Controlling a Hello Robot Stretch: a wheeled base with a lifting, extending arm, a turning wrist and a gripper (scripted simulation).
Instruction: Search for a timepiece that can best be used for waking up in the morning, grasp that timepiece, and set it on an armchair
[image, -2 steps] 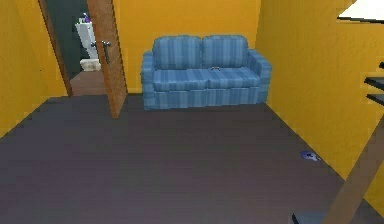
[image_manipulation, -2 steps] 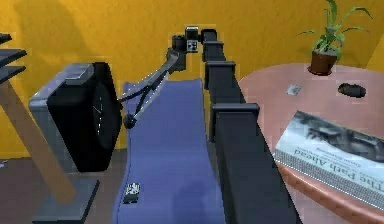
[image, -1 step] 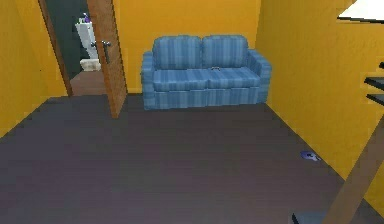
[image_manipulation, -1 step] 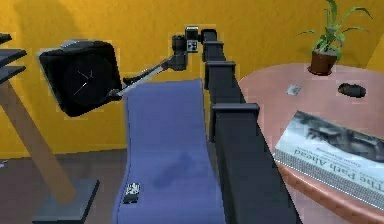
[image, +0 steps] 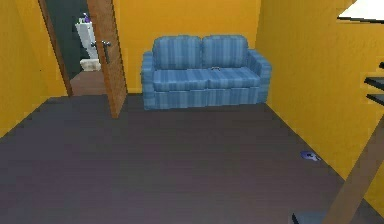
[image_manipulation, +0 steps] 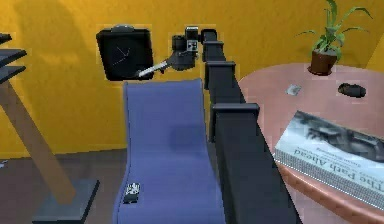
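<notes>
Clock (image_manipulation: 125, 52) held by gripper (image_manipulation: 143, 71), clear of every surface.
It hangs at the tips of the fingers (image_manipulation: 156, 67), against the wall (image_manipulation: 60, 30); their state cannot be told. Below them lies a chair (image_manipulation: 165, 140); right of them a table (image_manipulation: 275, 85) bears a plant (image_manipulation: 327, 40) and a book (image_manipulation: 330, 140).

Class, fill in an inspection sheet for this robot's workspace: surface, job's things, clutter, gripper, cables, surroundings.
Surface: long blue padded chair beside the arm; dark floor.
Job's things: black square clock hangs at the gripper's far end, above the chair's top, against the orange wall.
Clutter: small dark item on the chair seat; book and potted green plant on the round reddish table.
Gripper: dark two-finger gripper holds the clock.
Cables: nothing seen.
Surroundings: blue striped sofa; open wooden door.
</notes>
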